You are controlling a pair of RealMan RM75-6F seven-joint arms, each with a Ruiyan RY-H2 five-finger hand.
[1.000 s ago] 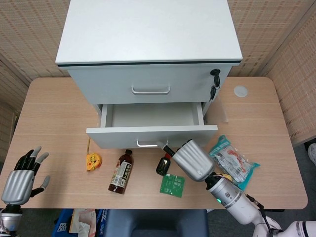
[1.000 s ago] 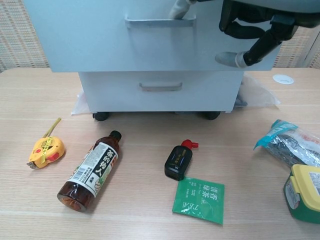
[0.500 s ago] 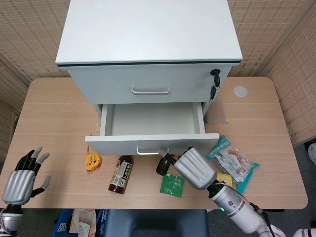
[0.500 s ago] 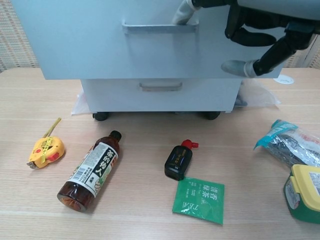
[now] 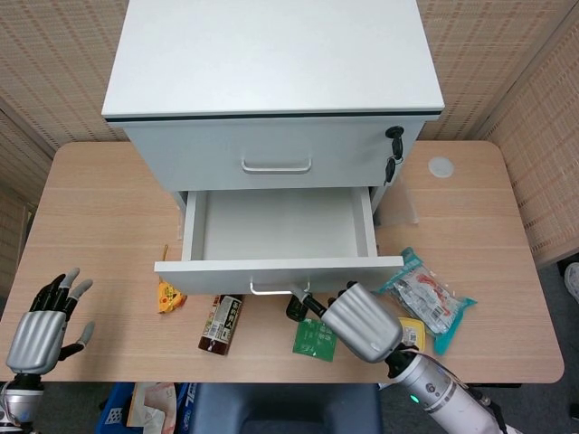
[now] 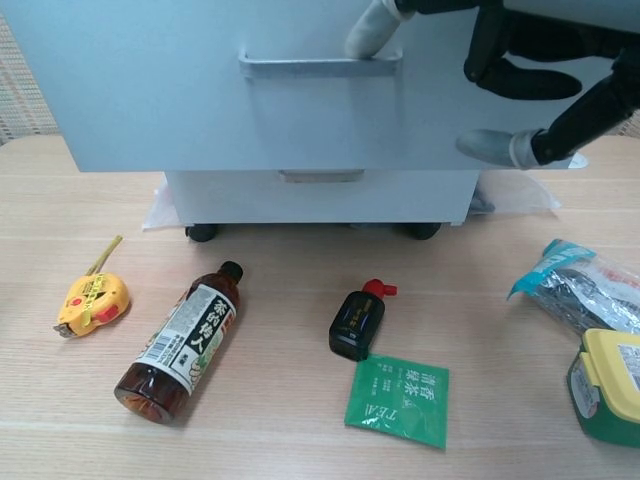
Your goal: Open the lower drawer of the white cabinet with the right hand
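The white cabinet (image 5: pixel 271 63) stands at the back of the table. The drawer (image 5: pixel 280 226) under its closed top drawer (image 5: pixel 276 149) is pulled far out, and its inside is bare. My right hand (image 5: pixel 362 321) is just in front of the drawer front (image 6: pixel 200 100), with a fingertip (image 6: pixel 372 30) hooked over the metal handle (image 6: pixel 320 66) and the other fingers curled beside it. In the chest view another closed drawer front (image 6: pixel 320 190) shows beneath the pulled one. My left hand (image 5: pixel 41 330) rests open at the table's front left edge, holding nothing.
In front of the cabinet lie a yellow tape measure (image 6: pixel 92 302), a brown bottle (image 6: pixel 180 342), a small black bottle with a red cap (image 6: pixel 358 320) and a green tea sachet (image 6: pixel 398 398). A snack bag (image 6: pixel 585 290) and a yellow-lidded tub (image 6: pixel 610 385) sit at the right.
The drawer has slid further out toward the table's front, with my right hand moving back along with its handle. The left hand has stayed put.
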